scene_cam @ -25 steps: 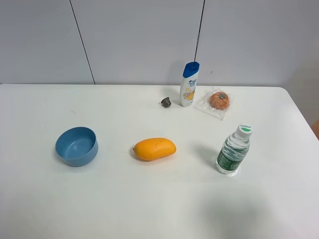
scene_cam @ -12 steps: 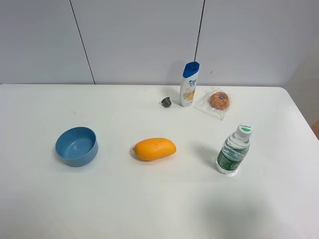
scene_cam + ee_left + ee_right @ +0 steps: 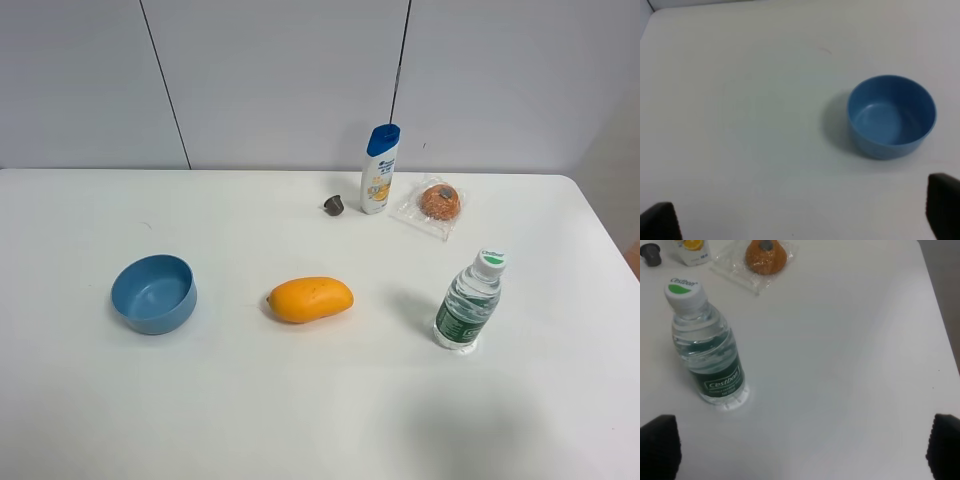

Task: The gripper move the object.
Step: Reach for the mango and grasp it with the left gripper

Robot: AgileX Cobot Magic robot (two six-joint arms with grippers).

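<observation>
The orange-yellow mango (image 3: 310,299) lies on its side near the middle of the white table (image 3: 300,400), between the blue bowl and the water bottle. It does not show in either wrist view. Neither gripper shows in the exterior high view. My left gripper (image 3: 800,215) is open and empty, with its black fingertips (image 3: 942,205) wide apart over bare table short of the bowl. My right gripper (image 3: 800,447) is open and empty, with its fingertips (image 3: 657,445) wide apart over bare table beside the bottle.
A blue bowl (image 3: 153,293) (image 3: 891,116) sits left of the mango. A water bottle (image 3: 467,302) (image 3: 707,357) stands to its right. At the back stand a shampoo bottle (image 3: 379,169), a small dark cap (image 3: 333,205) and a wrapped round snack (image 3: 438,202) (image 3: 765,255).
</observation>
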